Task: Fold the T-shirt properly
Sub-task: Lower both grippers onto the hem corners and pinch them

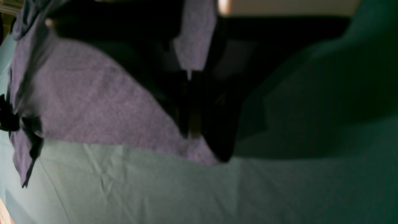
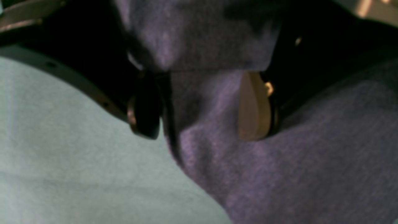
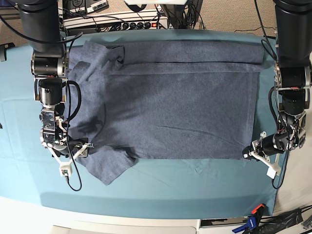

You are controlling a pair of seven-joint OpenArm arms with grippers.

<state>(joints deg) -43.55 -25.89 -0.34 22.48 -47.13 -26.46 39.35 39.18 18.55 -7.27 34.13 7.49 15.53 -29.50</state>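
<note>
The heathered slate-blue cotton T-shirt (image 3: 170,102) lies flat on the teal table cloth (image 3: 161,187), long axis running 3 to 9 o'clock, near edge pinched by left gripper (image 3: 249,153) and right gripper (image 3: 84,148).

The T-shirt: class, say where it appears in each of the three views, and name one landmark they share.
Left wrist: T-shirt fills the upper left.
Right wrist: it hangs between the fingers, spreading lower right.
Base: it lies spread across the middle.
Shared landmark: the teal cloth under it.
</note>
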